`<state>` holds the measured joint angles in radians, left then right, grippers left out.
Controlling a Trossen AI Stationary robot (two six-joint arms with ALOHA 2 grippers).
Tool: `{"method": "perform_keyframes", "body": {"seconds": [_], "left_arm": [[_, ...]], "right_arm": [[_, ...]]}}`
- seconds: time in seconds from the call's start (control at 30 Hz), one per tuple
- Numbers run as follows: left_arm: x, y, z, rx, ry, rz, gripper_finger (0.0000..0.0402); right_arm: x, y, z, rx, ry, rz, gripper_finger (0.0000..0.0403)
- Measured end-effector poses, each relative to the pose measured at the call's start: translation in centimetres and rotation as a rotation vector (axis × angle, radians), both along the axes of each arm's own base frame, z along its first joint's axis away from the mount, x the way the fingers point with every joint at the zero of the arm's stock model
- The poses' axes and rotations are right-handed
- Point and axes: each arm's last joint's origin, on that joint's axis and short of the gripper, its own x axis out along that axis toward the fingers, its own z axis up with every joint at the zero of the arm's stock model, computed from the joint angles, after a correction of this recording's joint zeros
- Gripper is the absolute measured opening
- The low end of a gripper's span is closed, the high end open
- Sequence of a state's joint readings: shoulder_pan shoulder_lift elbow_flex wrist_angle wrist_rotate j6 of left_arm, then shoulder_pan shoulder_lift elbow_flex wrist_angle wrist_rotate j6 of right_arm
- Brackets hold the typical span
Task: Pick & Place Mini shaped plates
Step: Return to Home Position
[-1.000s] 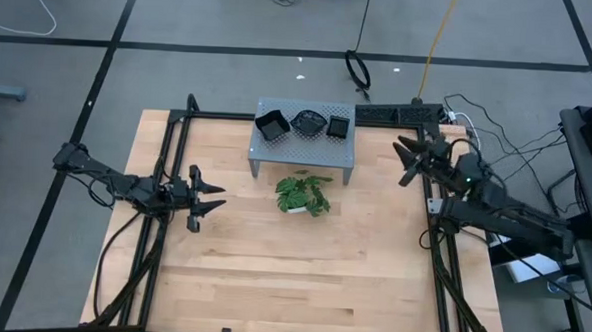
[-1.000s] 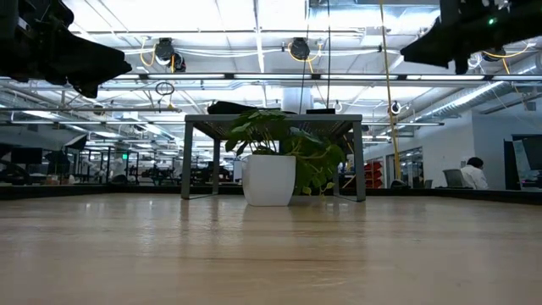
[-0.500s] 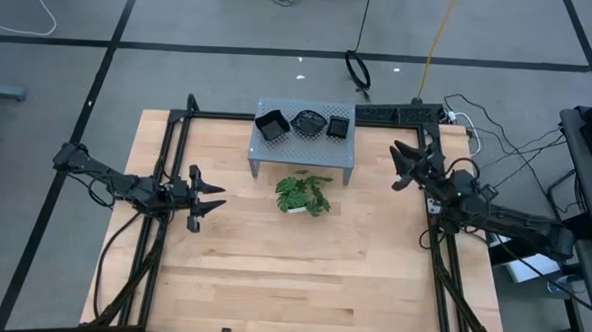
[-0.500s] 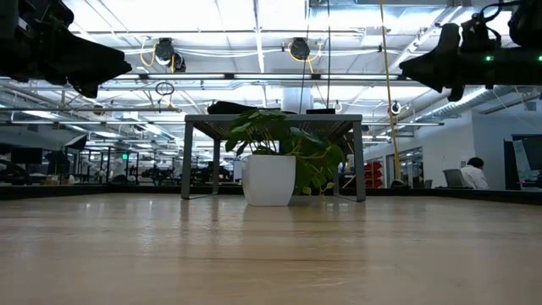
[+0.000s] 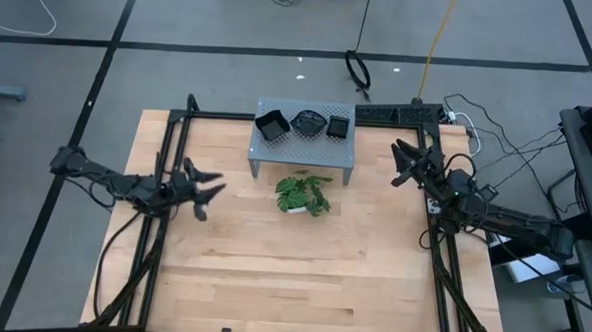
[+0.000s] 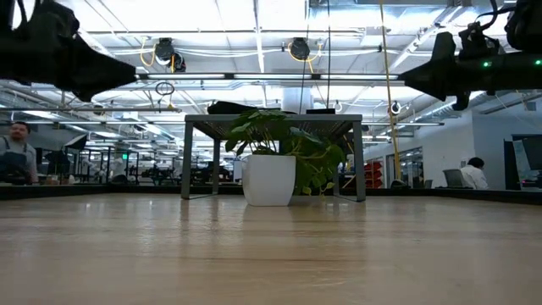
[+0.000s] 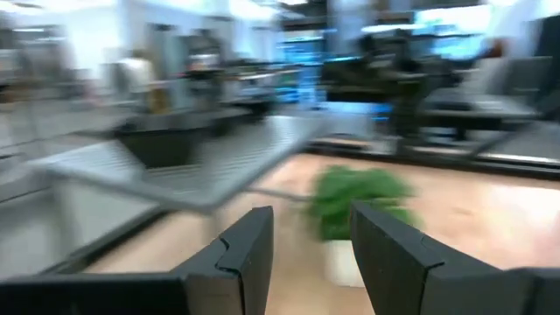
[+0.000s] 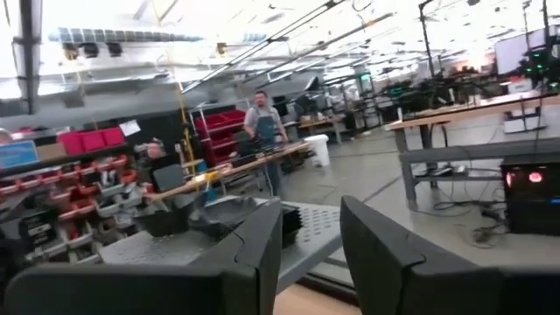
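Three black mini shaped plates (image 5: 271, 125) (image 5: 306, 120) (image 5: 338, 127) rest on top of the grey perforated stand (image 5: 302, 151) at the table's far middle. They also show as dark shapes on the stand in the right wrist view (image 8: 223, 216). My left gripper (image 5: 211, 190) hovers open to the left of the stand, pointing level toward it, with nothing between its fingers (image 7: 249, 249). My right gripper (image 5: 400, 163) hovers open to the right of the stand, also with nothing in it (image 8: 311, 249). Both hang well above the wood in the low view (image 6: 85, 68) (image 6: 436, 72).
A green plant in a white pot (image 5: 303, 194) stands just in front of the stand. Black frame rails (image 5: 167, 150) run along the table's left, right and far sides. Cables (image 5: 478, 134) lie at the far right. People (image 6: 13, 148) are in the room beyond. Bare wood (image 5: 291, 276) fills the near half.
My left gripper has swung in place from pointing at the table's right edge to pointing toward the stand at the far right. My right gripper has come down and tipped nearer to level, staying beside the stand's right end. Neither gap has changed.
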<state>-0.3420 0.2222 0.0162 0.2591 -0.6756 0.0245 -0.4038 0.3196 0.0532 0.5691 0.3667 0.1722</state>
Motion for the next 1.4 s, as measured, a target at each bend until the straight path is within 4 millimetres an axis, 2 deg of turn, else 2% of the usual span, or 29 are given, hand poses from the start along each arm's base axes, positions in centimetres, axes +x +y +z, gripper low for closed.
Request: {"method": "perform_keyframes", "body": {"seconds": [0.13,0.23,0.57,1.4], "left_arm": [[-0.1,0.9,0.0,-0.013,0.001,0.204,0.0152],[-0.1,1.2,0.0,-0.038,-0.01,0.246,0.0152],[-0.1,1.3,0.0,-0.052,-0.017,0.251,0.0152],[-0.1,1.3,0.0,-0.05,-0.017,0.25,0.0152]], "right_arm": [[0.0,0.0,-0.1,0.024,-0.014,0.003,0.0105],[0.1,-0.1,-0.4,0.051,0.005,0.005,0.0105],[0.2,-0.1,-1.5,0.1,0.115,0.008,0.0105],[0.2,-0.1,-1.5,0.1,0.116,0.009,0.0105]]}}
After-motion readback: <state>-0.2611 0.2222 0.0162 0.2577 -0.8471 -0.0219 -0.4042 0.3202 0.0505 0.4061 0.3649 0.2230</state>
